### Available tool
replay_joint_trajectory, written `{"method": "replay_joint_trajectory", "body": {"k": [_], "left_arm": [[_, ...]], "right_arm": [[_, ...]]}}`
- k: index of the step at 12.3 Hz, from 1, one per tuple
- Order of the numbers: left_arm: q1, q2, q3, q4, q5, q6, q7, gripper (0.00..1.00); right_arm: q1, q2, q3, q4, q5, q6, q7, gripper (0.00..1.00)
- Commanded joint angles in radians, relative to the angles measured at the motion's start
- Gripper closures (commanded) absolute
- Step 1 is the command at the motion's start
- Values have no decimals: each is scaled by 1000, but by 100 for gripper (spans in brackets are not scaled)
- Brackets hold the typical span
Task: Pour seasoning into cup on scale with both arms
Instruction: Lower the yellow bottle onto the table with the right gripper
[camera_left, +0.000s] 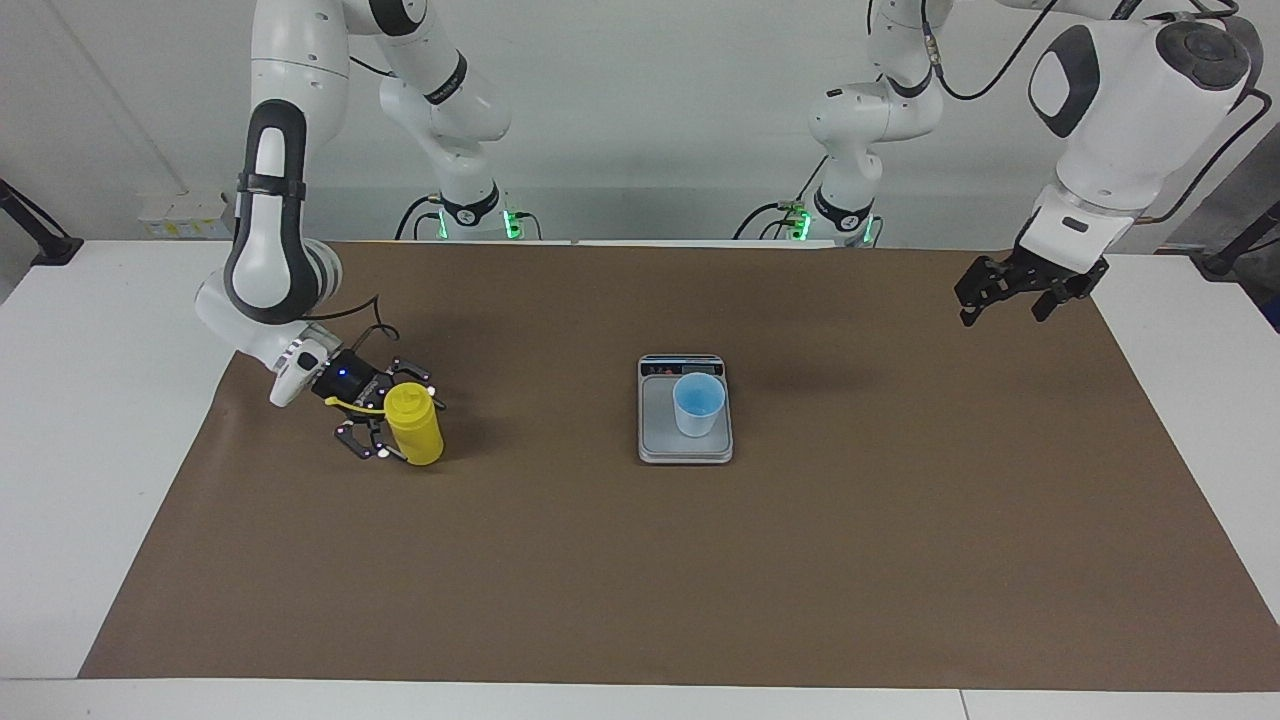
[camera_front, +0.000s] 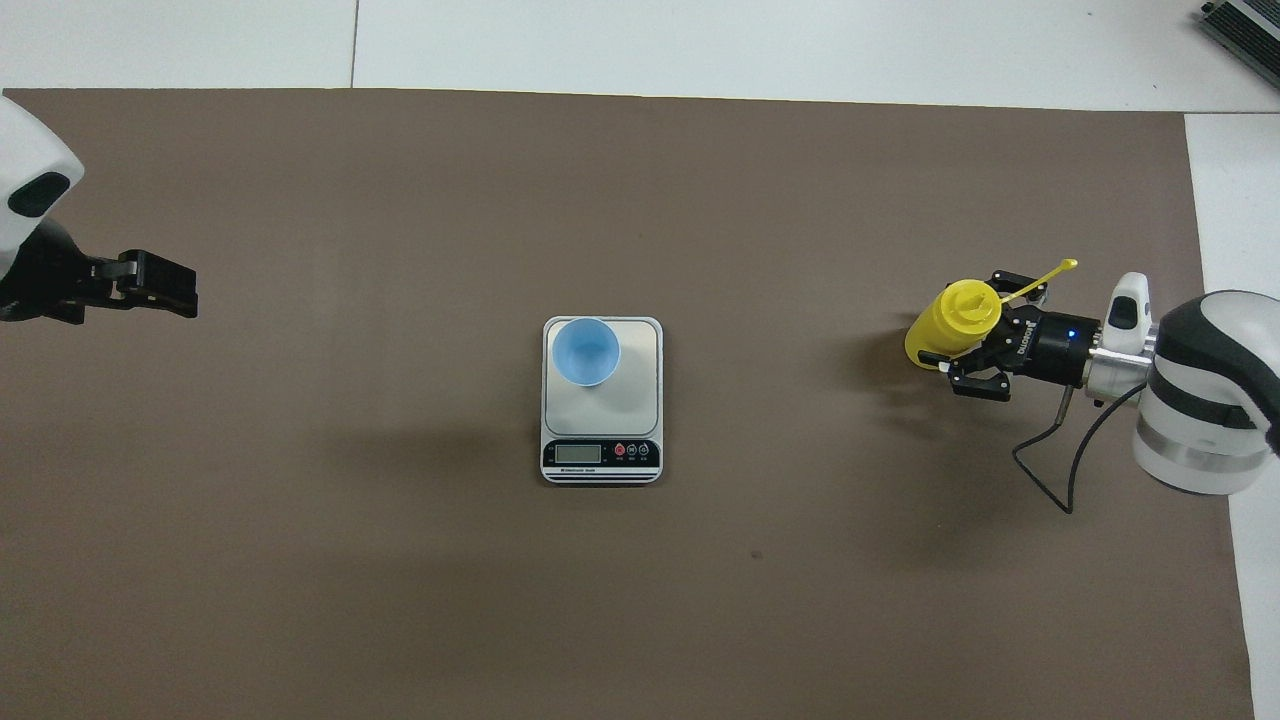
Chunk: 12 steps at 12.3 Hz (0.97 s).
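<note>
Two grippers | right gripper (camera_left: 392, 425) spread open around the tilted seasoning (camera_left: 414, 426), toward the right arm's end of the tabletop (camera_left: 900, 560) | left gripper (camera_left: 1010, 290) open, empty, waiting | cup (camera_left: 698, 404) on scale (camera_left: 655, 440), mid-tabletop

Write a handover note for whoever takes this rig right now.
Right claw: open around the yellow bottle, at the right arm's end of the mat.
Left claw: open, empty, waiting over its own end.
Bottle is tilted, cap off the nozzle. Blue cup stands on the scale, mid-mat.
Done: cup on scale; contents cannot be told.
Left: check cup, pour if needed.
</note>
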Motion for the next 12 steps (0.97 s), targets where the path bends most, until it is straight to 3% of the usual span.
{"method": "replay_joint_trajectory", "body": {"k": [1, 12], "left_arm": [[6, -28, 0, -34, 9, 5, 9, 0], [6, -28, 0, -34, 11, 5, 9, 0]], "right_arm": [[-31, -4, 9, -11, 32, -23, -46, 0], [-135, -12, -1, -45, -114, -2, -46, 0]]}}
